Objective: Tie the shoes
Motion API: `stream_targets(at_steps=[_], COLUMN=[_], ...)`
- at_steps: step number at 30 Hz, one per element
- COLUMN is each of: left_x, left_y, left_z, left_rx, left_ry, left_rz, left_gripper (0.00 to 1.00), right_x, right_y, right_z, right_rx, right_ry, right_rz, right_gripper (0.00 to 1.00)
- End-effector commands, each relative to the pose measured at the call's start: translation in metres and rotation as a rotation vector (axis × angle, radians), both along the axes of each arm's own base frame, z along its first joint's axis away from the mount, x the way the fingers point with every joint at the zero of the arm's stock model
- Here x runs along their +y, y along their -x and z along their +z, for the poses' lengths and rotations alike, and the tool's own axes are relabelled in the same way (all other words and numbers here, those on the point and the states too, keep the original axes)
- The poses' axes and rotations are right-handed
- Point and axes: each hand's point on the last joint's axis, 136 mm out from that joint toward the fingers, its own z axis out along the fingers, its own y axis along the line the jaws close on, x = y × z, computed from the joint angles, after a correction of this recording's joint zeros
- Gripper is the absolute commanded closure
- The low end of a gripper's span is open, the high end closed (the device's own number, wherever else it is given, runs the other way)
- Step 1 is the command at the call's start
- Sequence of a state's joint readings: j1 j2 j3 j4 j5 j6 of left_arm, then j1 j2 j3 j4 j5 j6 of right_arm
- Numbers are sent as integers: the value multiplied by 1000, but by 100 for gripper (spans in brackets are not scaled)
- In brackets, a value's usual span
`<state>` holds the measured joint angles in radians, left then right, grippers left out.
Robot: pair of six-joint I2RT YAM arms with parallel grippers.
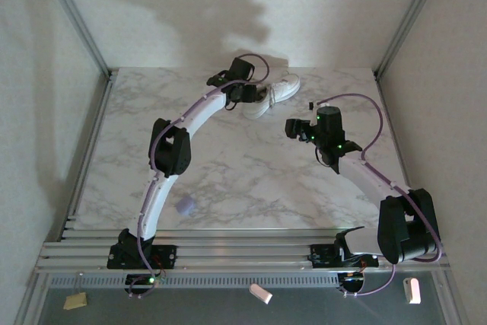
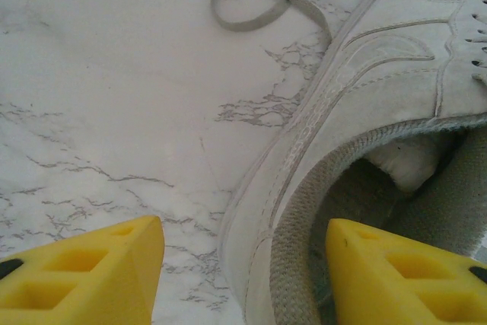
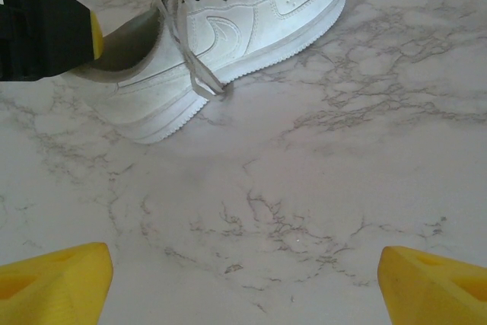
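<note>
The white low-top shoe (image 1: 275, 93) lies at the back of the marble table (image 1: 228, 165), its toe pointing right. My left gripper (image 1: 248, 94) is at its heel. In the left wrist view the gripper (image 2: 243, 272) stands open astride the shoe's (image 2: 380, 74) collar wall, one yellow finger (image 2: 403, 272) inside the grey-lined opening and the other finger (image 2: 84, 272) over bare marble. A loose lace loop (image 2: 251, 1) lies on the table beside the shoe. My right gripper (image 1: 298, 129) hangs open over bare marble, short of the shoe (image 3: 228, 43); a lace (image 3: 194, 74) droops down the shoe's side.
A small lavender blob (image 1: 184, 205) lies near the left arm's base. A tiny dark thing (image 1: 310, 104) right of the shoe is part of my right gripper. Metal frame posts (image 1: 76, 17) rise at the back corners. Small white pieces (image 1: 261, 293) lie below the table's front rail.
</note>
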<state>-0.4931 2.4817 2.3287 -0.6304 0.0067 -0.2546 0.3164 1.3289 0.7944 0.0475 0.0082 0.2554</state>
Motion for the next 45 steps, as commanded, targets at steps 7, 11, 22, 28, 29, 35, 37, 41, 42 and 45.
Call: stream_targets(at_steps=[7, 11, 22, 28, 29, 35, 37, 41, 42, 45], left_x=[8, -1, 10, 28, 33, 61, 70, 82, 84, 90], left_y=[25, 29, 29, 73, 83, 134, 147, 165, 168, 171], left_z=[-54, -54, 19, 53, 55, 81, 89, 102, 106, 127], left_rx=[184, 205, 101, 36, 27, -45, -62, -63, -64, -87], left_ry=[-56, -10, 35, -22, -8, 128, 156, 185, 188, 211], left_rz=[-19, -20, 107, 222, 242, 285, 300, 324, 331, 353], left_gripper=[60, 75, 100, 100, 100, 100, 100, 100, 100, 100], right_x=[-6, -7, -7, 9, 14, 52, 63, 93, 100, 115], right_y=[-3, -2, 0, 12, 16, 52, 65, 96, 102, 115], right_z=[-3, -2, 11, 22, 22, 16, 15, 14, 12, 3], right_rx=[8, 5, -33, -42, -40, -13, -5, -14, -38, -89], right_ry=[6, 8, -2, -57, -61, -95, -141, -227, -213, -139], right_rz=[-33, -41, -34, 1, 14, 165, 227, 427, 468, 527], right_gripper=[10, 10, 10, 12, 12, 11, 9, 3, 2, 2])
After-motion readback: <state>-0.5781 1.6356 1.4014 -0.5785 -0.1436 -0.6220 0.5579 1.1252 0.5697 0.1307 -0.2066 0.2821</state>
